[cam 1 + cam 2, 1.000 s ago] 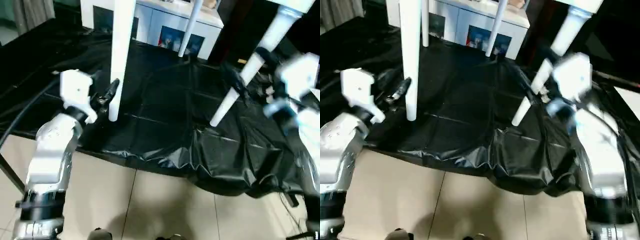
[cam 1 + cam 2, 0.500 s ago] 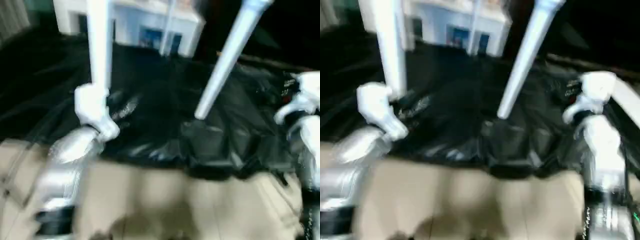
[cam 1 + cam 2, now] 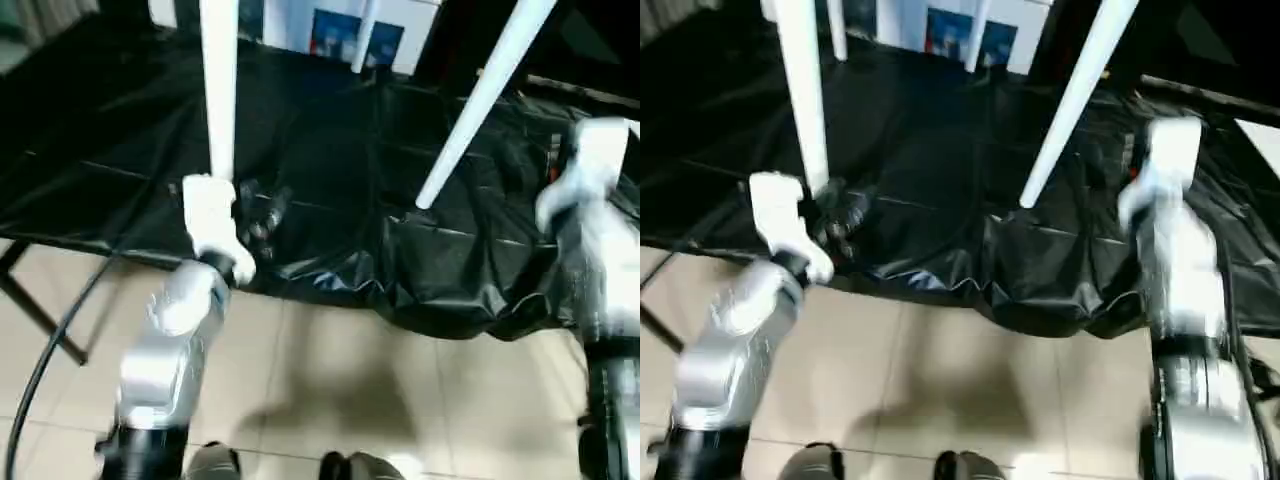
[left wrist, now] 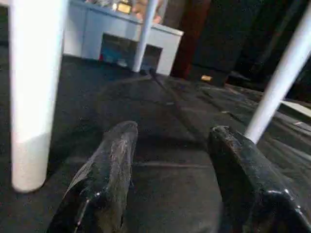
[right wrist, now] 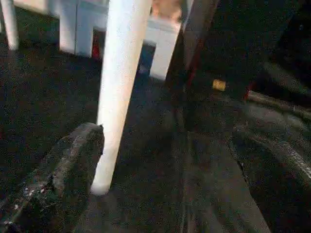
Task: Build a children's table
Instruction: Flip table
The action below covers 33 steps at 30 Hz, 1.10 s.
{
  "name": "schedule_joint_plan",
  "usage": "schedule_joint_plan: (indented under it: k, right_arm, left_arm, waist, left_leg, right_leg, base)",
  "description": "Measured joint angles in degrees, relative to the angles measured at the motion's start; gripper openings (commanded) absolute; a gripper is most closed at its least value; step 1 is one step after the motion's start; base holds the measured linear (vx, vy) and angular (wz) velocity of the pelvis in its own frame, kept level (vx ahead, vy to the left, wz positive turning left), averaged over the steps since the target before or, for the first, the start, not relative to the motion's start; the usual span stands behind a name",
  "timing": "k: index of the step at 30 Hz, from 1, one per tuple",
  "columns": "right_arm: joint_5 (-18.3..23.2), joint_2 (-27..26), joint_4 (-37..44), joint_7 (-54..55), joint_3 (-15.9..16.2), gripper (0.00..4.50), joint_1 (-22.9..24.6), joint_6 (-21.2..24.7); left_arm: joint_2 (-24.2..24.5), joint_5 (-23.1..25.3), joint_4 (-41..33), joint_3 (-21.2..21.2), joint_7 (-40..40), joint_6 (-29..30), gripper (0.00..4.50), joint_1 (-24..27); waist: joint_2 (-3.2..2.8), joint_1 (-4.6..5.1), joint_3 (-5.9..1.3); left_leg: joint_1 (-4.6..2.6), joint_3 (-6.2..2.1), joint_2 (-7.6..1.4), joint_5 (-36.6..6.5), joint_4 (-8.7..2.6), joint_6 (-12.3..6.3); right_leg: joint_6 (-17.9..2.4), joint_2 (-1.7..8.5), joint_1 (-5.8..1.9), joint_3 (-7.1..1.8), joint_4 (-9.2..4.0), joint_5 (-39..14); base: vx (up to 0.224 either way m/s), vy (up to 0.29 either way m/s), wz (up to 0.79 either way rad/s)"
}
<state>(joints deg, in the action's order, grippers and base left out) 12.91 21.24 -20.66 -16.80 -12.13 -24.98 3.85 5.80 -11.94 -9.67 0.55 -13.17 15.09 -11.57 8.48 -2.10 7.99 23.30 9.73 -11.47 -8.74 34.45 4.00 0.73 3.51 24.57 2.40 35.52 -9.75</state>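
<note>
White round tube legs (image 3: 219,90) on crinkled black sheet (image 3: 330,210), left tool (image 4: 170,179) apart, right tool (image 3: 1137,160) spread wide

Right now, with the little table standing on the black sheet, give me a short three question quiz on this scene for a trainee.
1. True or false: the left gripper has its fingers closed around a table leg.
2. Which leg stands nearest the left gripper? A) the upright near leg B) the slanted leg C) a far leg by the white cabinet
3. Fill in: the legs' feet rest on a ______ sheet covering the work table.

Key
1. False: the fingers stand apart with nothing between them; the leg is beside them.
2. A
3. black
</note>
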Motion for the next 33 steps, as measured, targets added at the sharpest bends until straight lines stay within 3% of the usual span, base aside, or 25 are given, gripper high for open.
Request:
schedule_joint_plan:
  k: [2,5,6,7,8,10,11,12,14,15,17,18,19,20,21,22,23,24,25,26,27,29,30,31,33]
  right_arm:
    - [-0.03,-0.35,0.37,-0.13,0.40,4.48,0.58,-0.28]
    - [0.10,-0.42,0.22,-1.00,0.43,4.48,-0.37,-1.40]
    - [0.41,-0.39,0.22,-1.37,0.40,4.48,-0.61,-1.78]
    - [0.55,-0.38,0.24,-1.51,0.35,4.48,-0.61,-1.78]
    - [0.60,-0.40,0.30,-1.48,0.35,4.48,-0.60,-1.78]
    - [0.57,-0.45,0.81,-1.07,0.27,4.48,-0.15,-1.61]
    - [0.46,-0.57,1.91,-0.87,0.26,4.48,1.01,-1.50]
    - [0.49,-0.55,3.53,-0.74,-0.38,4.48,3.47,-1.32]
    - [0.45,-1.03,4.45,-0.43,-0.72,4.48,5.86,-0.87]
    - [0.45,-1.71,4.98,-0.41,-0.62,4.48,6.80,-0.79]
    - [0.48,-2.90,6.26,0.07,-0.29,4.48,7.53,-0.76]
    - [1.13,-4.03,7.77,-0.01,0.09,4.48,7.52,-0.73]
    - [1.70,-5.29,8.97,0.23,0.64,4.48,7.37,-0.67]
    - [2.36,-6.15,9.41,0.58,0.64,4.48,7.79,-0.64]
    - [2.63,-6.22,10.29,0.01,1.14,4.48,9.21,-0.72]
    - [2.64,-6.48,10.44,-0.03,1.33,4.48,9.65,-0.88]
    - [2.63,-6.61,10.42,0.00,1.36,4.48,9.71,-0.90]
    - [2.62,-6.27,10.40,0.13,1.08,4.48,9.86,-1.03]
    - [2.62,-6.36,10.01,0.45,0.19,4.48,11.03,-1.02]
    - [2.63,-6.60,9.58,0.87,-0.29,4.48,11.33,-0.98]
    - [2.81,-6.97,9.59,1.36,-0.64,4.48,11.12,-0.96]
    - [3.14,-7.15,10.17,1.70,-1.02,4.48,11.03,-0.92]
    - [3.43,-7.20,10.85,1.77,-1.01,4.48,11.06,-0.83]
    - [3.51,-7.22,11.25,1.77,-0.99,4.48,11.01,-0.81]
    - [3.60,-7.23,11.22,1.35,-0.94,4.48,10.98,-0.77]
  left_arm:
    - [-0.03,0.80,0.18,0.06,0.32,-0.95,2.73,0.31]
    - [-0.12,1.60,-0.60,-0.15,0.93,-1.72,2.73,1.33]
    - [-0.17,1.68,-1.27,-0.51,0.99,-1.72,2.73,2.14]
    - [-0.28,1.73,-1.43,-0.86,1.00,-1.73,2.73,2.63]
    - [-0.25,1.83,-1.56,-1.24,0.99,-1.74,2.73,2.92]
    - [-0.21,2.23,-1.95,-2.09,0.94,-2.15,2.73,3.32]
    - [-0.17,2.51,-2.03,-2.31,0.90,-2.62,2.73,3.72]
    - [-0.14,3.06,-2.51,-3.44,0.80,-2.88,2.73,4.39]
    - [0.04,3.80,-3.60,-4.56,0.69,-3.10,2.73,5.75]
    - [0.46,4.03,-3.95,-4.48,0.73,-3.09,2.73,6.63]
    - [1.10,4.23,-4.56,-3.99,0.81,-3.08,2.73,7.53]
    - [1.78,4.35,-5.35,-3.19,0.85,-3.13,2.73,8.51]
    - [2.30,4.30,-5.82,-1.99,0.83,-3.76,2.73,9.73]
    - [2.39,4.02,-5.89,-0.88,0.75,-4.29,2.73,11.02]
    - [2.75,3.72,-6.06,-0.80,0.18,-4.33,2.73,11.81]
    - [3.06,3.48,-6.54,-1.01,-0.52,-4.35,2.73,11.85]
    - [3.23,3.15,-7.25,-1.30,-1.08,-4.49,2.73,11.62]
    - [3.09,2.83,-7.53,-2.11,-1.64,-4.78,2.73,11.00]
    - [2.46,2.63,-7.50,-3.23,-1.97,-4.75,2.73,11.24]
    - [2.41,2.37,-8.19,-4.33,-2.79,-4.89,2.73,11.90]
    - [2.65,1.83,-8.79,-4.55,-3.25,-4.93,2.73,12.63]
    - [3.14,1.41,-9.81,-4.16,-3.60,-5.04,2.73,13.43]
    - [3.55,1.41,-10.34,-3.90,-3.60,-5.04,2.73,14.32]
    - [3.80,1.43,-10.36,-3.73,-3.60,-5.02,2.73,14.96]
    - [4.59,1.62,-10.35,-3.29,-3.59,-4.89,2.73,16.19]
  waist:
    - [-0.15,0.53,0.08]
    - [-0.65,1.48,0.29]
    - [-0.61,2.03,0.30]
    - [-0.49,2.30,0.22]
    - [-0.44,2.55,0.19]
    - [-0.26,2.66,0.02]
    - [-0.23,2.39,-0.06]
    - [-0.64,2.37,-0.34]
    - [-1.13,1.81,-0.60]
    - [-1.70,1.52,-0.89]
    - [-2.16,0.74,-1.16]
    - [-2.08,0.55,-1.24]
    - [-1.87,0.27,-1.40]
    - [-1.72,-0.08,-1.57]
    - [-1.23,-0.47,-2.20]
    - [-0.45,-0.50,-2.83]
    - [1.02,-0.03,-3.61]
    - [3.00,0.60,-3.82]
    - [2.83,0.48,-3.87]
    - [2.73,0.12,-3.89]
    - [2.41,0.06,-3.96]
    - [1.97,0.02,-3.86]
    - [1.87,0.13,-3.78]
    - [1.85,0.19,-3.75]
    - [1.56,0.27,-3.53]
  left_leg:
    - [-0.72,0.01,-0.26,-0.18,-0.37,0.16]
    - [-3.09,-0.36,-0.88,-1.56,-0.68,0.59]
    - [-4.07,-0.47,-1.16,-2.14,-0.65,0.77]
    - [-4.79,-0.46,-1.25,-2.54,-0.64,0.89]
    - [-5.36,-0.47,-1.33,-2.99,-0.58,1.11]
    - [-6.05,-0.26,-1.29,-3.75,-0.60,1.45]
    - [-5.96,-0.10,-1.18,-3.80,-0.66,1.42]
    - [-5.08,-1.23,-0.73,-4.46,0.23,0.18]
    - [-3.66,-2.36,-0.48,-4.97,1.58,-1.15]
    - [-2.74,-3.01,-0.44,-5.32,2.02,-1.51]
    - [-2.89,-3.74,0.22,-5.54,1.41,-1.89]
    - [-3.57,-5.48,1.52,-5.87,0.78,-2.45]
    - [-4.51,-6.31,2.62,-6.30,0.53,-2.47]
    - [-5.70,-6.39,3.12,-7.02,0.53,-2.32]
    - [-6.99,-6.33,4.00,-7.96,0.44,-2.47]
    - [-7.30,-5.90,4.81,-8.29,0.46,-2.25]
    - [-7.34,-5.26,6.10,-8.57,0.88,-2.03]
    - [-6.70,-3.39,7.70,-9.39,3.39,-2.33]
    - [-6.92,-3.15,7.57,-9.57,4.52,-3.05]
    - [-6.82,-3.81,7.21,-9.01,5.02,-4.09]
    - [-6.38,-4.60,6.88,-8.10,4.08,-3.75]
    - [-5.76,-4.79,5.63,-7.79,2.31,-1.35]
    - [-5.41,-4.62,4.87,-7.68,2.08,0.41]
    - [-5.18,-4.43,4.43,-7.49,2.08,0.42]
    - [-5.15,-3.16,3.70,-7.09,2.16,0.18]
  right_leg:
    - [-0.02,-0.04,-0.92,0.60,-1.16,-0.03]
    - [-0.22,0.07,-3.67,2.61,-3.50,-0.45]
    - [-0.37,0.54,-4.71,3.58,-3.75,-1.08]
    - [-0.52,0.91,-5.15,4.23,-3.66,-1.69]
    - [-0.64,1.04,-5.82,4.51,-3.60,-2.09]
    - [-0.71,1.19,-6.20,4.54,-3.55,-2.41]
    - [-0.62,1.23,-6.57,4.57,-3.58,-2.46]
    - [-0.16,1.65,-7.09,5.90,-3.78,-2.56]
    - [0.38,1.98,-7.88,7.44,-3.83,-2.83]
    - [0.83,1.96,-8.77,8.49,-4.65,-3.18]
    - [1.05,1.91,-10.26,9.42,-6.28,-3.67]
    - [-0.46,1.85,-10.17,9.05,-4.93,-5.07]
    - [-2.07,1.64,-9.06,7.59,-0.57,-6.81]
    - [-2.01,1.13,-7.21,5.99,4.86,-7.60]
    - [-1.35,0.20,-3.74,4.29,8.07,-7.84]
    - [-0.56,-0.05,-0.74,2.84,7.82,-7.13]
    - [-0.57,0.45,1.89,0.94,5.13,-5.09]
    - [-0.44,1.74,2.84,-2.39,3.27,0.03]
    - [-0.26,1.20,2.21,-3.51,3.56,-0.46]
    - [-0.65,0.66,1.34,-3.51,2.79,-0.25]
    - [-0.98,-0.06,0.63,-3.03,1.47,0.41]
    - [-1.45,-1.02,0.00,-1.81,0.38,1.05]
    - [-2.03,-1.35,-0.02,-1.39,-0.29,1.20]
    - [-2.14,-1.37,0.01,-1.28,-0.78,1.67]
    - [-2.04,-1.12,-0.31,-1.14,-1.30,1.91]
  base:
    - [0.055,0.016,-0.13]
    - [0.068,0.042,-0.23]
    - [0.097,0.043,-0.24]
    - [0.097,0.043,-0.24]
    - [0.118,0.031,-0.20]
    - [0.122,0.009,-0.20]
    - [0.133,0.007,-0.05]
    - [0.167,0.007,0.27]
    - [0.179,0.009,0.38]
    - [0.210,0.036,0.64]
    - [0.246,0.037,0.70]
    - [0.326,-0.020,0.64]
    - [0.326,-0.020,0.64]
    - [0.238,-0.103,0.26]
    - [0.028,-0.148,-0.11]
    - [0.028,-0.148,-0.11]
    - [-0.181,-0.113,-0.07]
    - [-0.110,-0.076,0.30]
    - [-0.110,-0.076,0.30]
    - [0.055,-0.084,0.21]
    - [0.046,-0.066,-0.06]
    - [0.023,-0.033,-0.03]
    - [0.000,0.000,0.00]
    - [0.000,0.000,0.00]
    - [-0.080,0.009,0.09]
